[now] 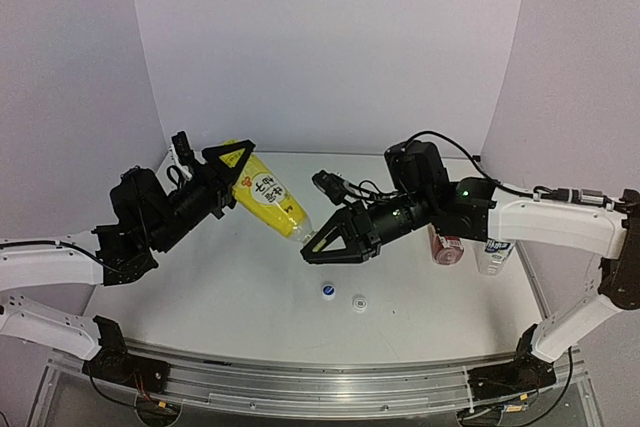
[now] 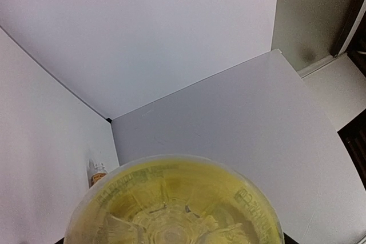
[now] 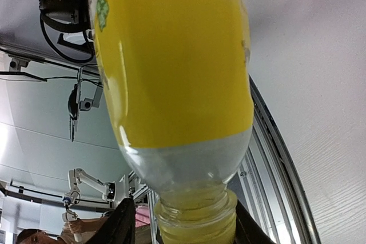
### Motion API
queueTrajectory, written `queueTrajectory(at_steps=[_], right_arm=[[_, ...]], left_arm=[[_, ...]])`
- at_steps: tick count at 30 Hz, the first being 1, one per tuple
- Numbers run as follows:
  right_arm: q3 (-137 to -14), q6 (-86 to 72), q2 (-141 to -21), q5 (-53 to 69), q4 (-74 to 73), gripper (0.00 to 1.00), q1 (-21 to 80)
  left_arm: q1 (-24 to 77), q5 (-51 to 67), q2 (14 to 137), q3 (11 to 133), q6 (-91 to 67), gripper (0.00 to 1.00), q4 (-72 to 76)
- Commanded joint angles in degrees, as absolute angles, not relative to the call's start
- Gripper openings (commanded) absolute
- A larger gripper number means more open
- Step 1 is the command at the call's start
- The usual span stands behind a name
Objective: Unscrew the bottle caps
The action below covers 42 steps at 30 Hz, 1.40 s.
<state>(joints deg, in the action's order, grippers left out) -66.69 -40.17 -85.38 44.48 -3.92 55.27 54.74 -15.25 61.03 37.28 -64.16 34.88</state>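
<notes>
The slim yellow bottle (image 1: 268, 201) hangs tilted above the table, base at the upper left, neck at the lower right. My left gripper (image 1: 226, 169) is shut on its base; in the left wrist view only the bottle's bottom (image 2: 171, 204) shows and the fingers are hidden. My right gripper (image 1: 314, 245) is closing around the neck end. In the right wrist view its dark fingers (image 3: 121, 226) flank the threaded neck and yellow cap (image 3: 194, 234) of the bottle (image 3: 171, 55). The amber bottle (image 1: 445, 247) and the clear bottle (image 1: 493, 253) stand at the right, behind the right arm.
Two loose caps lie on the table below the grippers: a blue-white cap (image 1: 327, 290) and a white cap (image 1: 359, 302). White walls close the back and sides. A small orange-labelled object (image 2: 97, 173) shows by the left wall corner.
</notes>
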Motion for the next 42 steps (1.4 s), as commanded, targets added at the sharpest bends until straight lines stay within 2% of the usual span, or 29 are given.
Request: queueTrajectory(at_steps=[1,4,11,15,21,26,31,37,41,42], right_arm=[[-66.53,-39.99,-85.45,45.02,-2.1,0.39,55.52],[-66.42,-39.63,-85.43,44.04,-2.08,0.31,55.51],[-66.28,-37.99,-85.61,40.95,-2.66,0.22,55.49],[-66.84,-33.98,-85.46,35.55,-8.18,0.19,55.5],[-67.56,-27.56,-85.88,22.41,-16.3,0.1,56.24],[-71.51,-19.25,-89.24,6.62,-23.82,0.07,61.37],[-77.81,-11.3,-95.1,-15.71,-31.17,0.04,67.81],[-82.02,-4.4,-103.24,-41.33,-33.46,0.02,72.95],[-83.37,-5.08,-105.13,-43.56,-33.32,0.05,73.87],[-83.26,-5.71,-104.73,-41.71,-33.06,0.09,73.85]], left_arm=[[54.58,-16.4,59.94,37.18,-63.97,0.01,34.59],[54.57,-16.5,60.02,37.62,-64.04,0.01,33.36],[54.58,-16.32,60.98,39.29,-63.64,0.0,29.96],[54.58,-17.75,62.17,42.07,-65.18,0.0,23.94],[54.58,-25.43,65.92,51.72,-77.68,0.0,0.94],[54.6,-26.38,71.44,59.56,-85.74,0.0,-13.65],[54.58,-25.73,76.01,64.78,-91.7,0.0,-22.79],[54.58,-24.14,80.1,70.04,-97.25,0.0,-32.41],[54.58,-23.43,80.7,69.98,-98.85,0.0,-32.93],[54.58,-23.49,80.5,69.76,-99.14,0.0,-32.91]])
